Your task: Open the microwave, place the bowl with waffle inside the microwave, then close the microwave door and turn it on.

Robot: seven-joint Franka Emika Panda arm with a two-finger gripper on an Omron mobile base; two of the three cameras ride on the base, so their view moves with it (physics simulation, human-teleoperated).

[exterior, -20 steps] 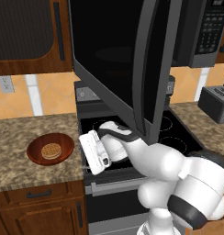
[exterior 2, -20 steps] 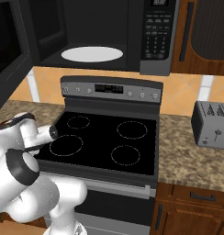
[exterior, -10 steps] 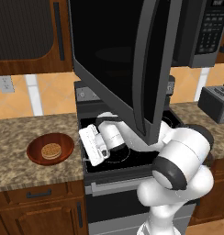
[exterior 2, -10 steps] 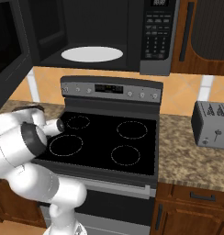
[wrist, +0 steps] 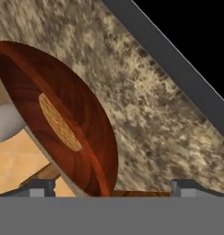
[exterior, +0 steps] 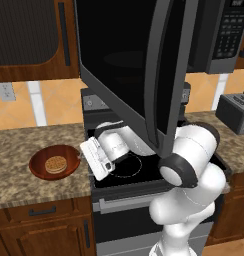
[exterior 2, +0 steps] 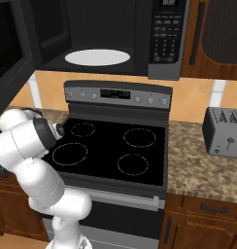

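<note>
The microwave (exterior 2: 106, 34) hangs over the stove with its microwave door (exterior: 139, 65) swung wide open toward me; a white turntable (exterior 2: 97, 57) lies inside. The reddish-brown bowl (exterior: 55, 162) sits on the left granite counter and holds the waffle (exterior: 56, 164). My gripper (exterior: 86, 159) hovers at the stove's left edge, just right of the bowl and pointing at it. In the hand view the bowl (wrist: 63, 119) and waffle (wrist: 58, 121) loom close, and the fingertips (wrist: 187, 186) stand wide apart with nothing gripped.
The open door hangs low over my arm and the stove (exterior 2: 110, 146). A grey toaster (exterior 2: 222, 131) stands on the right counter. The keypad panel (exterior 2: 167, 29) is at the microwave's right. Wooden cabinets flank the microwave, and drawers run below the counter (exterior: 24, 145).
My arm has folded up and swung left, and the hand has crept slightly left toward the bowl. The jaws stay open. Bowl and door have not moved.
</note>
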